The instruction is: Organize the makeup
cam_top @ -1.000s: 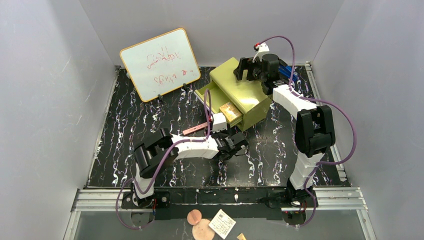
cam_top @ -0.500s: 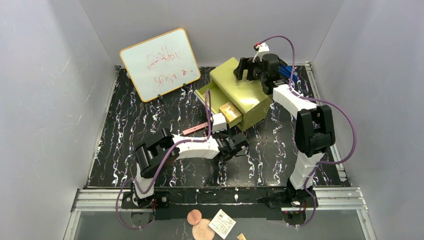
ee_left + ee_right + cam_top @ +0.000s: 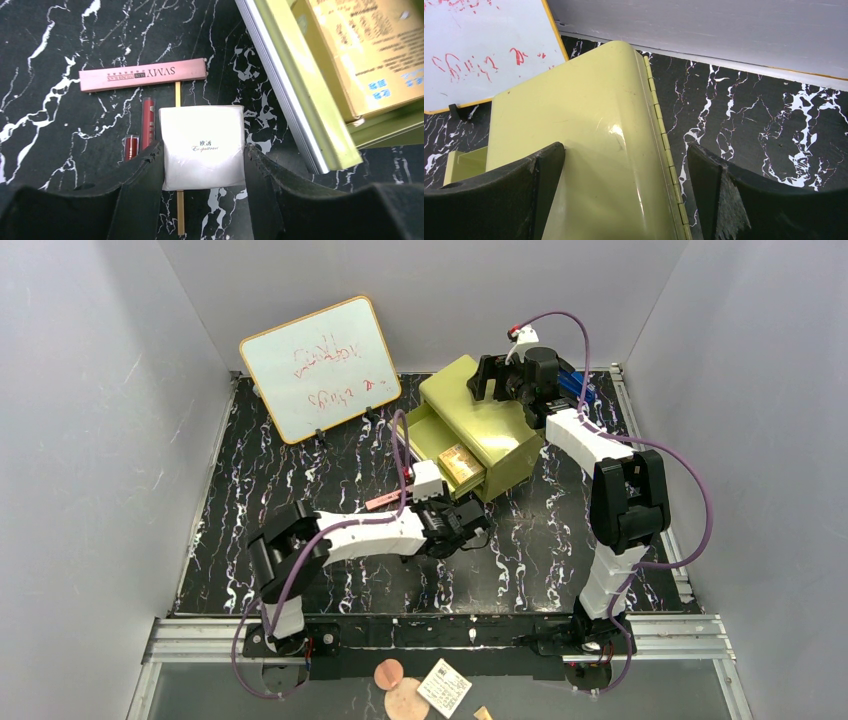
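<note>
Left jaws are gripping the small white square box [image 3: 202,146] by its two sides; it is sitting over a tan pencil [image 3: 179,215] on the bench [image 3: 45,45], beside a dark-red pencil [image 3: 148,122] and near the pink case [image 3: 142,74]. Right jaws are standing wide open, straddling the olive-yellow chest [image 3: 599,150].

Robot lab cell: grey enclosure walls [image 3: 100,440], marbled tabletop [image 3: 250,500], aluminium frame [image 3: 190,638].

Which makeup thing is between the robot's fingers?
The white square box: the left gripper squeezes its sides. The pink case and red pencil lie free.
</note>
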